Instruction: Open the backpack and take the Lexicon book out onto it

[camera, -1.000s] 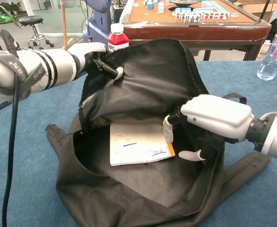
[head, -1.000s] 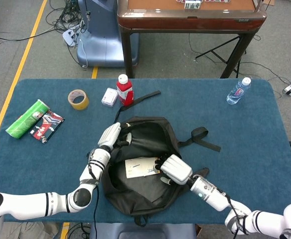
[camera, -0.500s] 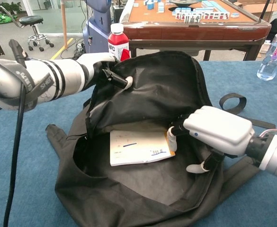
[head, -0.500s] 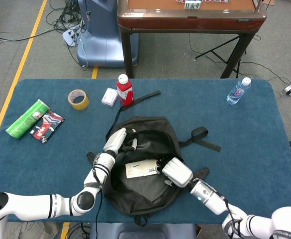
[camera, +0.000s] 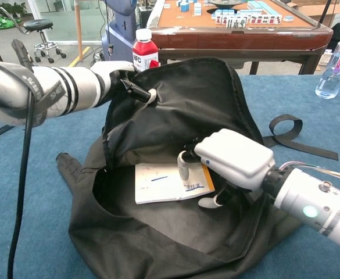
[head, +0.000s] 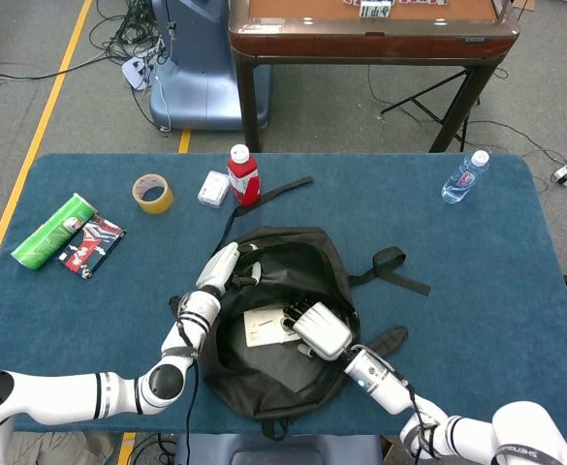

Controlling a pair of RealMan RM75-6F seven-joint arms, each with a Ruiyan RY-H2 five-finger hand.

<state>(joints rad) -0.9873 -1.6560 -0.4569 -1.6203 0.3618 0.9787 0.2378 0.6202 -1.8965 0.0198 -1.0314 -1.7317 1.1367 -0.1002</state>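
Note:
The black backpack (head: 273, 383) (camera: 158, 244) lies open at the middle of the blue table. My left hand (head: 223, 266) (camera: 120, 78) grips its upper flap and holds it lifted. Inside lies the white Lexicon book (head: 262, 327) (camera: 158, 181), flat on the lining. My right hand (head: 317, 329) (camera: 233, 158) is inside the opening over the book's right edge. One fingertip rests on the cover and the thumb sits by the book's lower right corner. No firm grip on the book shows.
A red bottle (head: 242, 174) (camera: 145, 51), a white box (head: 213, 188) and a tape roll (head: 153, 193) stand behind the bag. A green tube (head: 54, 231) and a packet (head: 91, 244) lie far left, a water bottle (head: 465, 177) far right. Backpack straps (head: 399, 271) trail right.
My right hand has slid left, further into the bag, from beside the book's right edge to over it. The left hand still holds the flap up. The book has not moved.

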